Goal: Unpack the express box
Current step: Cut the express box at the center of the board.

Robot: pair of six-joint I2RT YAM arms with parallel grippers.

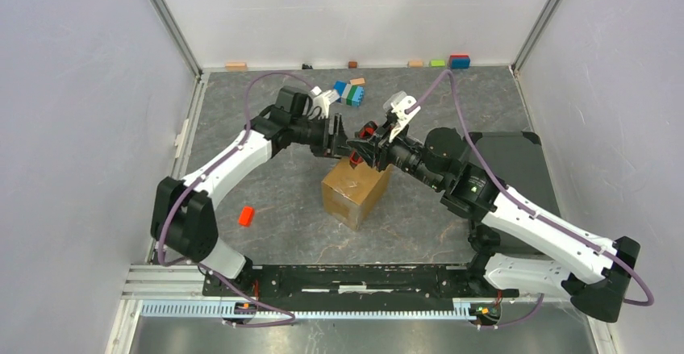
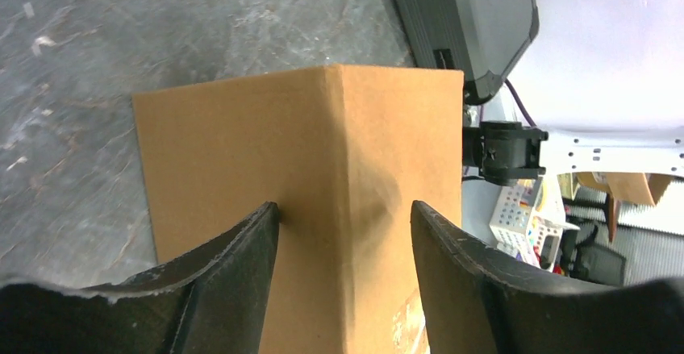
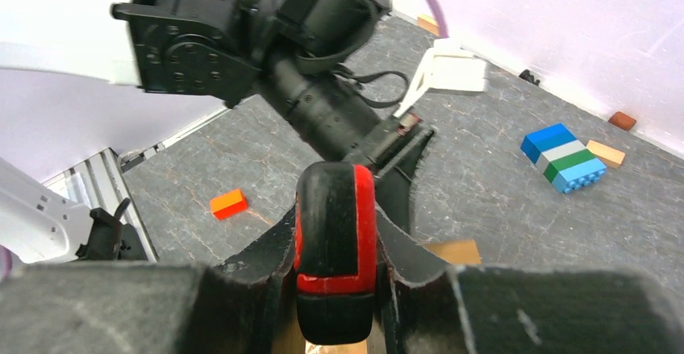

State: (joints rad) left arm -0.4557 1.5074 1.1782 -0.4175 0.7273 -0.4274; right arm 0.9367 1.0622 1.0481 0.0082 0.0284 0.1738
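Black-fingered, the left claw point(image 2: 345, 213) stands apart, astride one edge of the express box point(image 1: 356, 194), probably ready to steady it. The brown carton sits upright mid-desk point(image 1: 298, 233) between both arms. To its right, the right claw point(image 3: 337, 237) is clamped on a red-and-black tool point(image 3: 327, 193) held well above the box top, presumably for opening the seal.
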